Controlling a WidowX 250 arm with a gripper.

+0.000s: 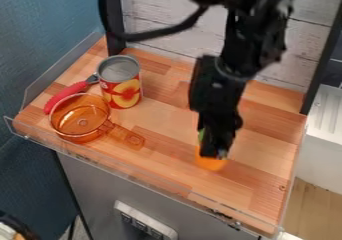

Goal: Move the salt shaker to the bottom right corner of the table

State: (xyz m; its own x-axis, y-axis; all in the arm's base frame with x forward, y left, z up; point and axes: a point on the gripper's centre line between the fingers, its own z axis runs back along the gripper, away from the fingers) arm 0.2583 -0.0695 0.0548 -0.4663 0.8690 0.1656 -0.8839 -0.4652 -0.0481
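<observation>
Shaker (210,163), as I judge the orange piece: near side, right of middle. Gripper (215,153): at it, presumably to grasp; wide or narrow, I cannot tell. Pan (81,120), can (121,86): left, off my likely route.

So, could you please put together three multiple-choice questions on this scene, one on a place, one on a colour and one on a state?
1. Where is the gripper?
A) Over the pan
B) At the small orange object
C) Beside the power strip

2. What colour is the handle of the tool by the can?
A) Blue
B) White
C) Red

3. How does the can rest?
A) Upright
B) On its side
C) Leaning on the pan

Key:
1: B, as its lower end hangs right at the orange object.
2: C, as the handle is plainly red.
3: A, as its round metal end faces up and its side rises from the tabletop.
</observation>
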